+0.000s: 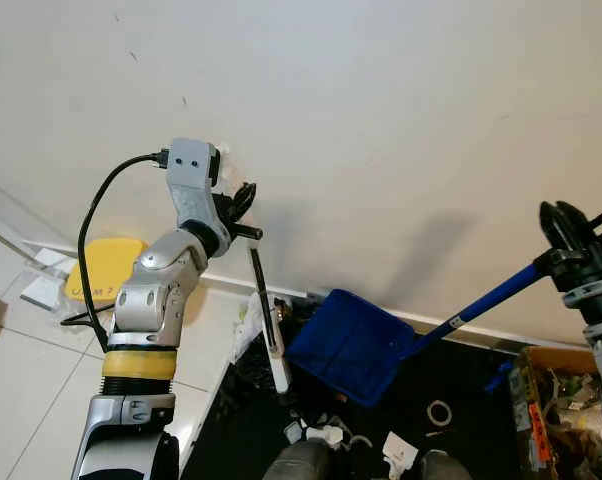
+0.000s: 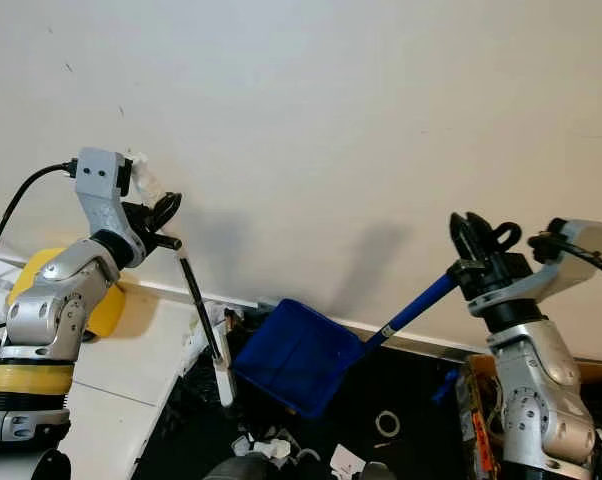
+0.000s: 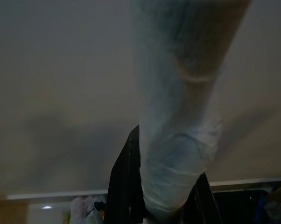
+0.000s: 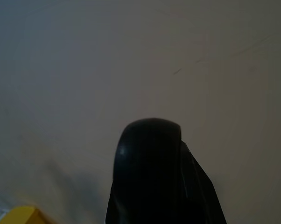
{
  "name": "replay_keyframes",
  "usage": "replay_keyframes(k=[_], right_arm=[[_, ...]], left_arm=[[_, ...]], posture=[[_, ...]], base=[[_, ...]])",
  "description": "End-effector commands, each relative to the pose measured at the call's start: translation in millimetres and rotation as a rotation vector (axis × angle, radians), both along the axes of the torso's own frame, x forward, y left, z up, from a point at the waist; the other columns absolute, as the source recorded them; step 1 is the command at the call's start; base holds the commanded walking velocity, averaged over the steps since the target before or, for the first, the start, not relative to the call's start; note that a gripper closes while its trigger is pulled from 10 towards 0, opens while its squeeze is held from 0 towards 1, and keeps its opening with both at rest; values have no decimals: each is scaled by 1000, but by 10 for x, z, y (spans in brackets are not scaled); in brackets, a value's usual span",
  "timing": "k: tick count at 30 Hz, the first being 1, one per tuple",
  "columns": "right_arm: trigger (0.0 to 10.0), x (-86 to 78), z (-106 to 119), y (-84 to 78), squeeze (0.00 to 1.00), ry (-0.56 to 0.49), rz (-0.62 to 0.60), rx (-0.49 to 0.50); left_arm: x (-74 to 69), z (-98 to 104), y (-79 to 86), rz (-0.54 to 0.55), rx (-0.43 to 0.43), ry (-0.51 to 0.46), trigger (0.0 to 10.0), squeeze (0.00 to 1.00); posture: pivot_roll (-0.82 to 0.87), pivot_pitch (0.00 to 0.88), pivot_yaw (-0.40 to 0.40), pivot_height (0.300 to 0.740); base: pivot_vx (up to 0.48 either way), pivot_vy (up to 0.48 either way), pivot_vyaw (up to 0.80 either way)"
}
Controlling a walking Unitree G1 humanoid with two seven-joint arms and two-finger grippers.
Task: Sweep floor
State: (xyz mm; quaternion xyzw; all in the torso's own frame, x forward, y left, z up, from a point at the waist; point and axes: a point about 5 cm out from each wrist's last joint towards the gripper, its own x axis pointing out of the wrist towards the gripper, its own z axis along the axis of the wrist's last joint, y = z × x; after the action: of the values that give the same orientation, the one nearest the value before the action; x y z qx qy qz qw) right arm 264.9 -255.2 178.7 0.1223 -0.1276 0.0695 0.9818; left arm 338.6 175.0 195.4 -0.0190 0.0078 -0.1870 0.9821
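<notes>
Left gripper (image 2: 161,215) grips the broom (image 2: 203,320) handle; right gripper (image 2: 481,245) clamps the blue dustpan (image 2: 296,355) handle. Dustpan hangs tilted by the wall (image 2: 331,120).

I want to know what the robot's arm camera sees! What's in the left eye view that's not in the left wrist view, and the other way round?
Left eye view: the blue dustpan on its long handle in the right hand, a yellow thing by the wall, a tape roll. Left wrist view: a blurry pale wrapped thing close up between black fingers. Both: the left hand, the cream wall and white baseboard.
</notes>
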Motion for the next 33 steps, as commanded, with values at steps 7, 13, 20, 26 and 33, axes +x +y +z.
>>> replay_keyframes(k=[7, 13, 20, 26, 33], right_arm=[[10000, -16, 7, 61, 0, -8, 29, -37], [10000, -50, -118, 47, 0, 57, 36, -185], [10000, -218, -242, -332, 0, 166, -4, -442], [10000, -159, -349, -305, 0, 158, 34, -403], [10000, 72, -429, -63, 0, 68, -44, -530]], left_arm=[[-22, 21, 98, 22, 39, -29, 10000, 0], [-106, -37, 238, 42, 99, -35, 10000, 0], [-398, -137, 628, 43, 217, 8, 10000, 0], [-505, -154, 970, 76, 275, 59, 10000, 0], [-615, -548, 818, 10, 202, 122, 10000, 0]], posture=[[65, 134, 165, 740], [65, 136, 166, 740], [83, 152, 165, 740], [107, 168, 175, 740], [126, 178, 180, 740]], base=[[0, 0, 0], [0, 0, 0], [0, 0, 0], [0, 0, 0], [0, 0, 0]])
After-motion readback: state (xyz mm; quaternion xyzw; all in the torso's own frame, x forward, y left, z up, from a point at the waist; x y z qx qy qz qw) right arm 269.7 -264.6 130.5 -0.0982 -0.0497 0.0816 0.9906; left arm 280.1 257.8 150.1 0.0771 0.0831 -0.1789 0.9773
